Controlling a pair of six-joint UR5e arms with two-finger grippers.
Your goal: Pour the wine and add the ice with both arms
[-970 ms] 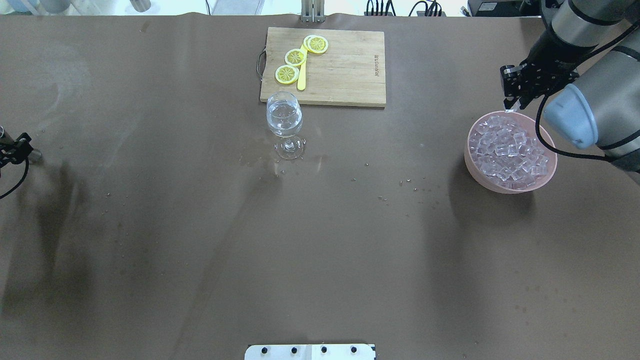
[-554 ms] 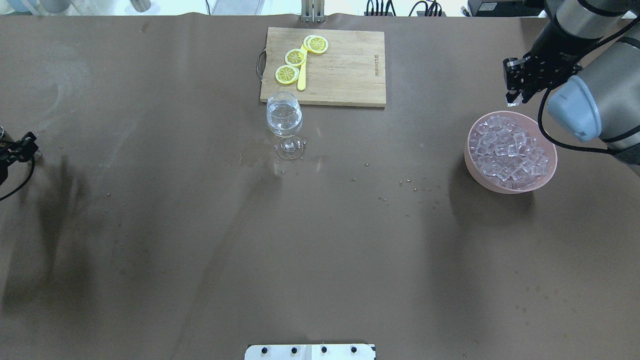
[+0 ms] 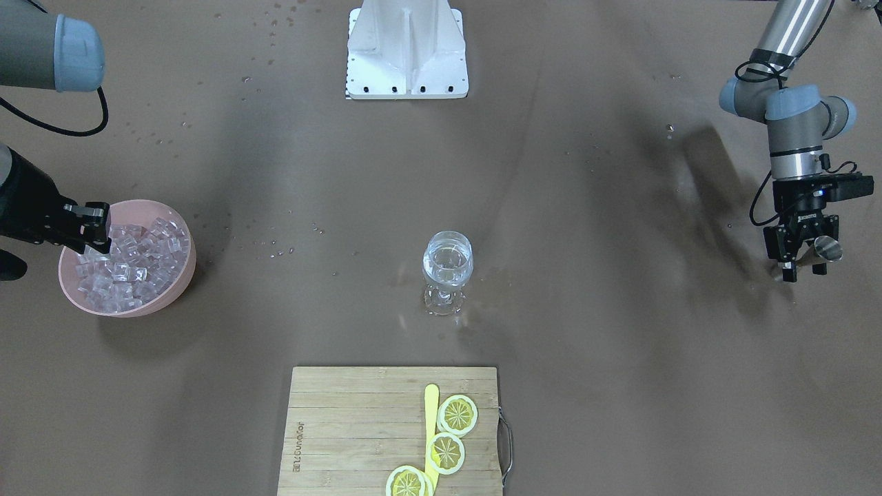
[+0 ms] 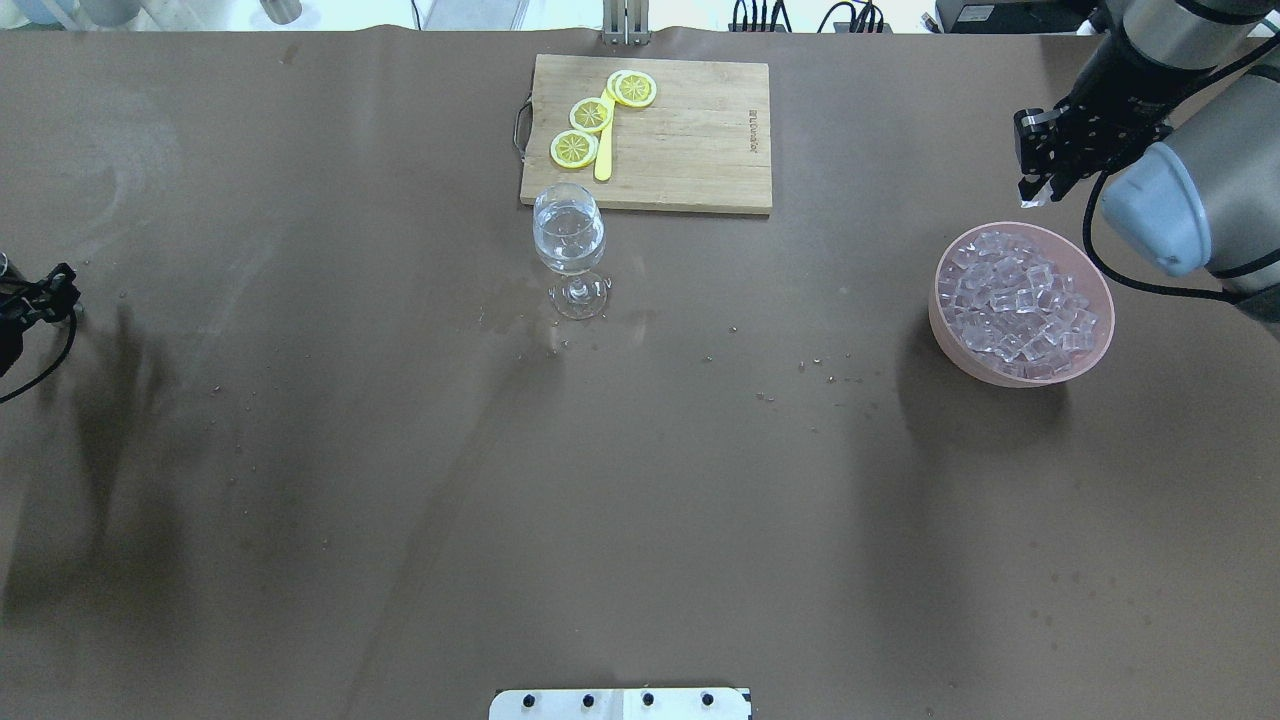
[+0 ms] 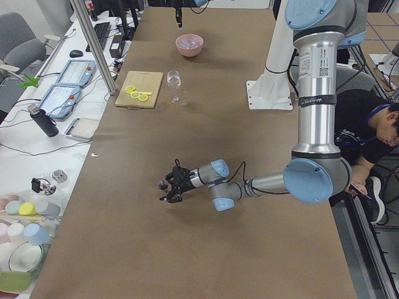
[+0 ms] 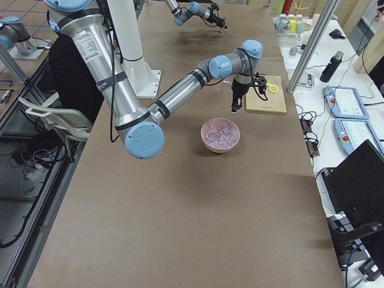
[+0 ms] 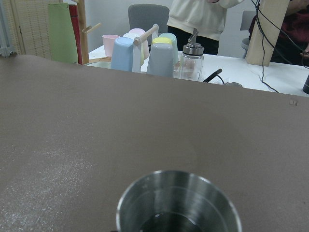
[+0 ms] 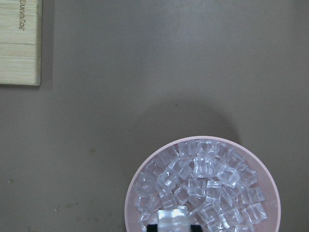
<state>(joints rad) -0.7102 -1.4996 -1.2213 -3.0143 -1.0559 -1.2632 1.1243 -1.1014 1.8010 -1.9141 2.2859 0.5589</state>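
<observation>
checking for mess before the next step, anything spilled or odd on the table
Yes. A wet patch marks the table at the foot of the glass, and small droplets dot the surface between it and the bowl: likely spilled liquid. Nothing else looks askew.

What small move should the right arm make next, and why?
Probably carry the right gripper sideways toward the stemmed glass. It is shut on an ice cube, raised clear of the pink bowl, and the glass already holds clear liquid, so ice seems due. The left gripper is still closing on its metal cup far off.
</observation>
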